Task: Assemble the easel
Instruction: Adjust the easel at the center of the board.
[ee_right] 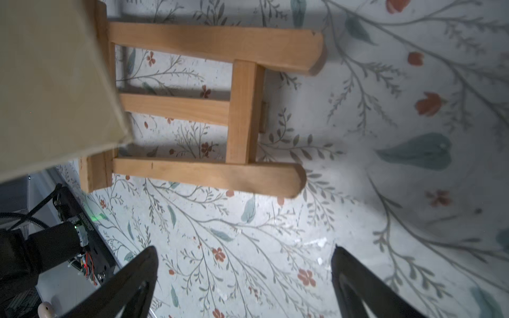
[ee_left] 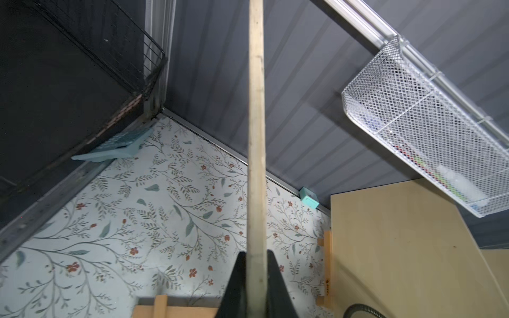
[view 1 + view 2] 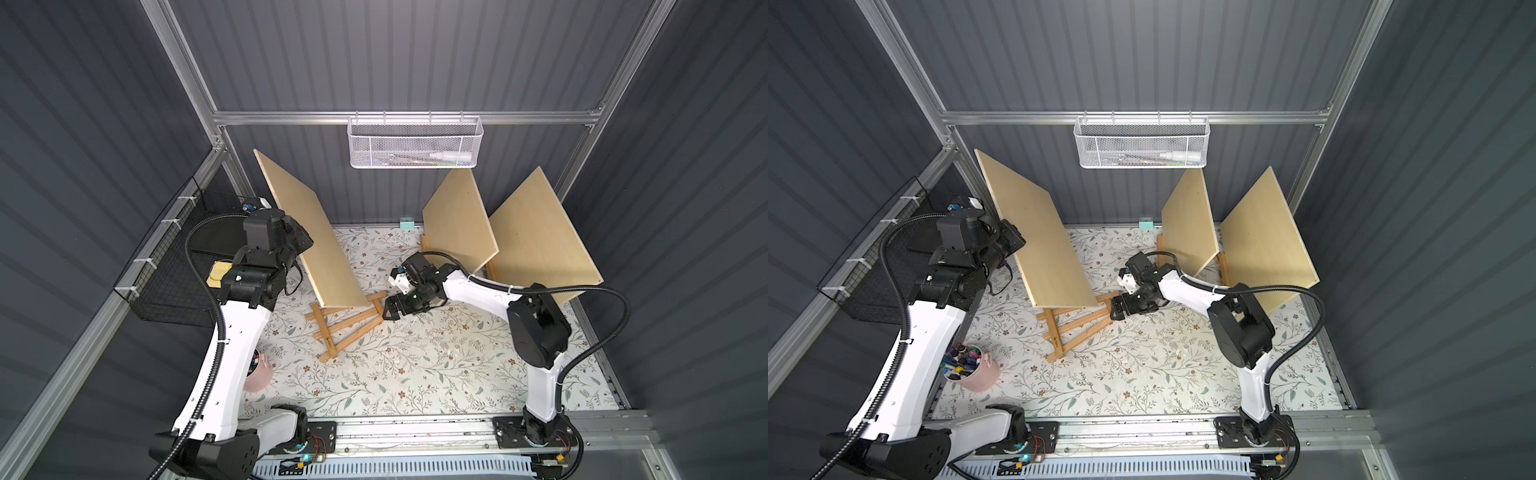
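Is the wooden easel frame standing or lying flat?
Lying flat. In both top views the easel frame rests on the floral table, partly hidden by the board held by the left gripper.

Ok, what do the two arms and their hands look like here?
Both the left arm and right arm have glossy white shells with black joint housings. A black corrugated cable loops along each, held by white ties. The left hand and right hand have black, tapering fingers.

White mesh basket [image 3: 415, 143] hangs well apart from a pink cup [image 3: 984, 377] (holding markers [image 3: 961, 359]).
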